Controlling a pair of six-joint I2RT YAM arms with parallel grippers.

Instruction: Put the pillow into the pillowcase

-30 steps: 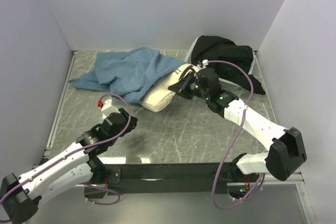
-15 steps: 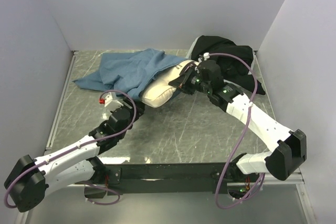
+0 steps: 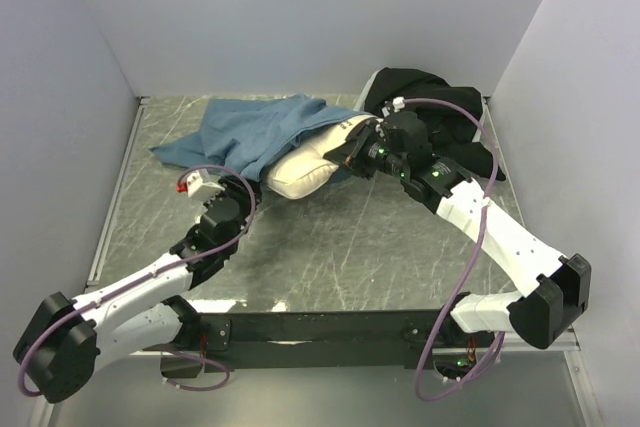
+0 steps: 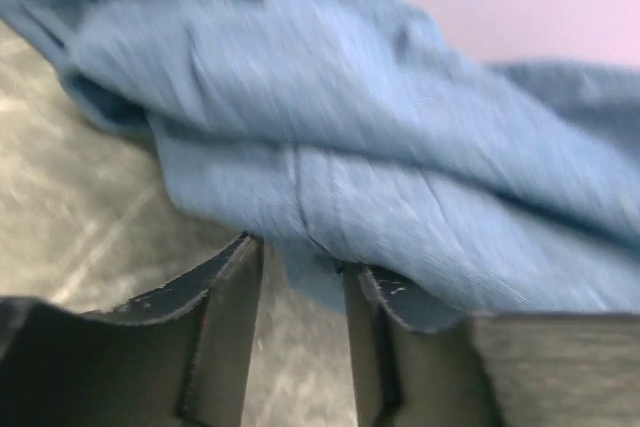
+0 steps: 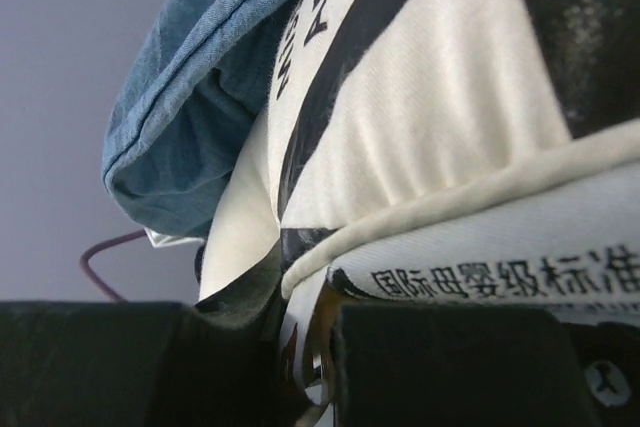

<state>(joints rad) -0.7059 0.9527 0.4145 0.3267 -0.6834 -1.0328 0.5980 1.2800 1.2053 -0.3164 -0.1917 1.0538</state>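
While the right claw (image 5: pixel 303 332) clamps the pillow (image 3: pixel 300 172) by its edge, the left claw (image 4: pixel 300 262) stands slightly parted at the pillowcase (image 3: pixel 255 132)

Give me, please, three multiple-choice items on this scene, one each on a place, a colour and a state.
1. Where on the table does the black cloth lie?
A. near left corner
B. middle
C. far right corner

2. What colour is the pillowcase?
A. blue
B. red
C. green

3. How does the pillow sit relative to the pillowcase?
A. wholly inside it
B. partly inside, one end out in the right hand
C. lying apart from it

Answers:
1 C, the top view shows it heaped by the far right walls.
2 A, both wrist views show blue fabric.
3 B, the cream end pokes out of the blue opening and is pinched by that hand.
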